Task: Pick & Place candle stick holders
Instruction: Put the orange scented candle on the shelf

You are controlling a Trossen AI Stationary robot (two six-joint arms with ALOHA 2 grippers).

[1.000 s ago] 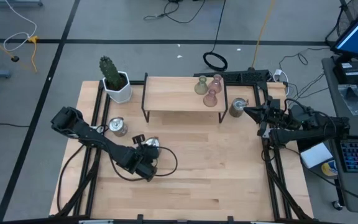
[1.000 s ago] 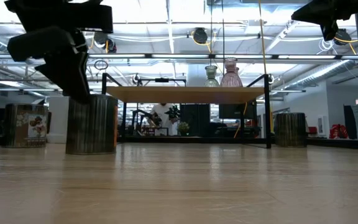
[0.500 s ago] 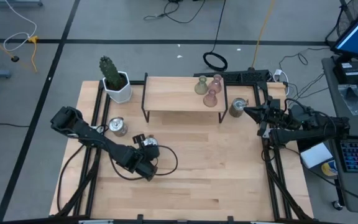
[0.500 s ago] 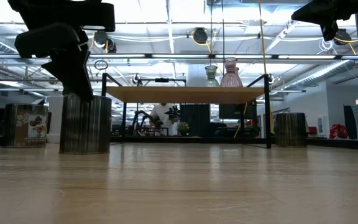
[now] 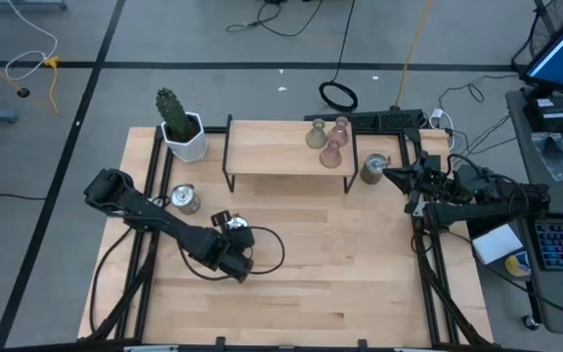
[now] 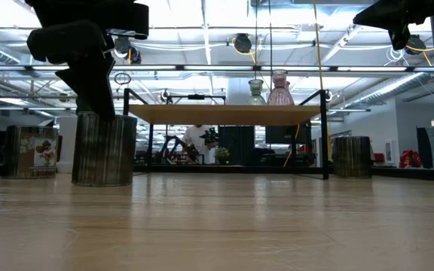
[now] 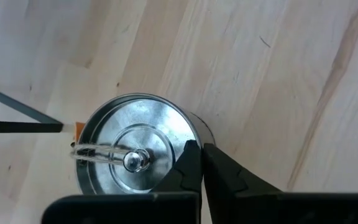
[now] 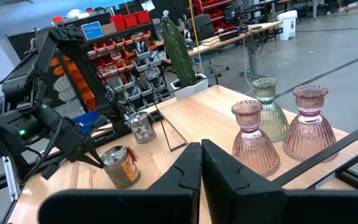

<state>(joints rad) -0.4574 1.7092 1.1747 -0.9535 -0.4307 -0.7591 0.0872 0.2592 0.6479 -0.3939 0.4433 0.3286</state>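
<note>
- Left gripper clenched on the rim of a squat shiny silver cup; lift straight, keeping it level
- Right gripper clenched, empty, above the desk edge

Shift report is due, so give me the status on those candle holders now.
Apparently done: a pink vase, a second pink vase and a green vase stand on the raised shelf. In hand: the left gripper is shut on the rim of a silver cup. Left: that cup, a cup on the left, and a cup by the shelf near the waiting right gripper.
</note>
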